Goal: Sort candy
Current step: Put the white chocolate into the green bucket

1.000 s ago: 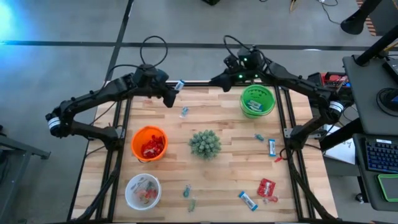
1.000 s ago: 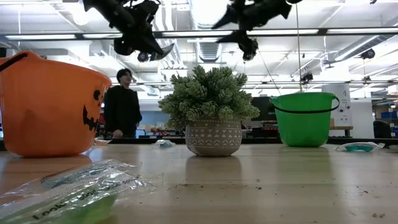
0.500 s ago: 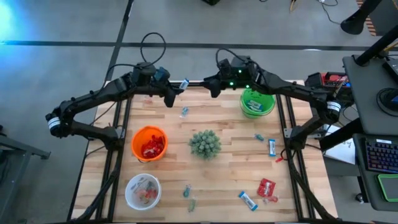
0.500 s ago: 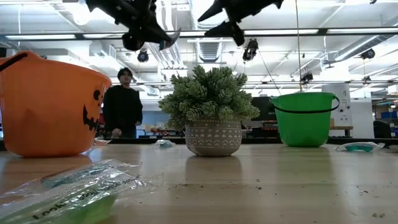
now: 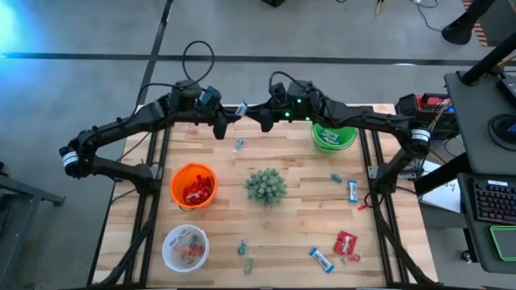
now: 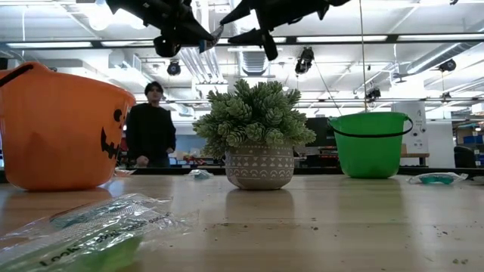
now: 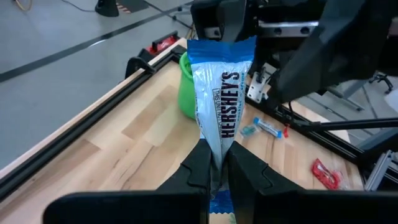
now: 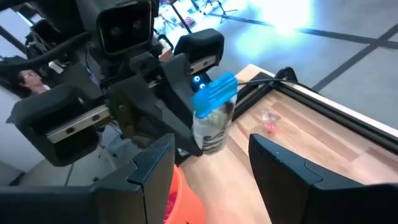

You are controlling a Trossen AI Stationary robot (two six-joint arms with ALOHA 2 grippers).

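Overhead, left hand [image 7: 214,163] pinches crinkly foil bar [image 7: 219,99]; right hand [image 8: 211,165] spread, apparently empty.

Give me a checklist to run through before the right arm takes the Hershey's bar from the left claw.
1. Left claw shut on the Hershey's bar, bar standing up out of the fingers: ok.
2. Right claw open, fingers wide apart: ok.
3. Bar lined up with the gap of the right claw in the right wrist view: ok.
4. Right claw fingers already around the bar: not ok; it is beyond the fingertips.
5. Handover held above the table's far edge, between the arms: ok.
6. Green bucket ready to receive, with blue-and-white bars inside: ok.
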